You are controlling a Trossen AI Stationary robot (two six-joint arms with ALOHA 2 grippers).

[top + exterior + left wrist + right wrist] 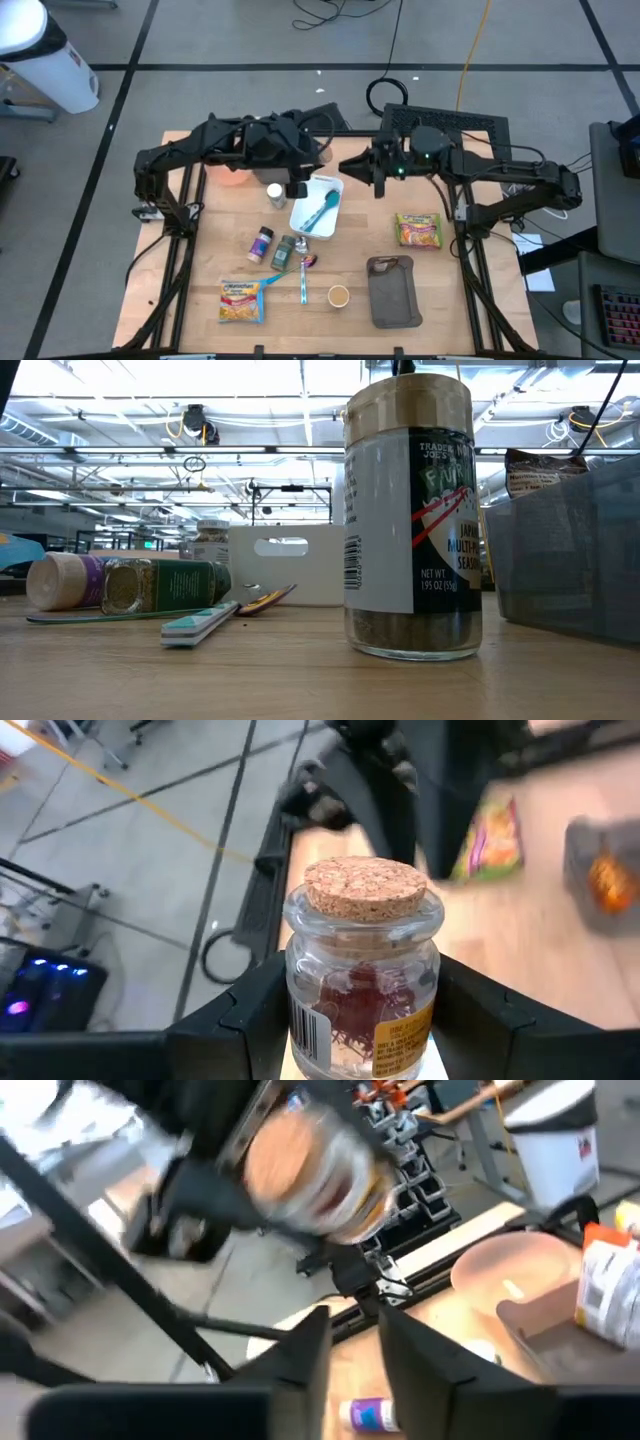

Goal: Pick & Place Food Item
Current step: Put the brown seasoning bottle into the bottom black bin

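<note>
The left gripper [365, 1020] is holding a cork-stoppered jar [363, 975] clamped in its fingers above the white tray [325, 224], likely mid-carry, while the right gripper [350, 166], fingers slightly parted, is hovering nearby; next, handing it to the right gripper.

The cork-stoppered jar [362, 982] is cut off at the wrist picture's bottom edge, so its base and its label's lower part are not visible. In the right wrist view, the same jar is motion-blurred and its label is unreadable. In the low view, the seasoning jar [412, 520] hides the table area behind it, and the grey bin [570, 550] at 3 o'clock is cut off by the edge.
</note>
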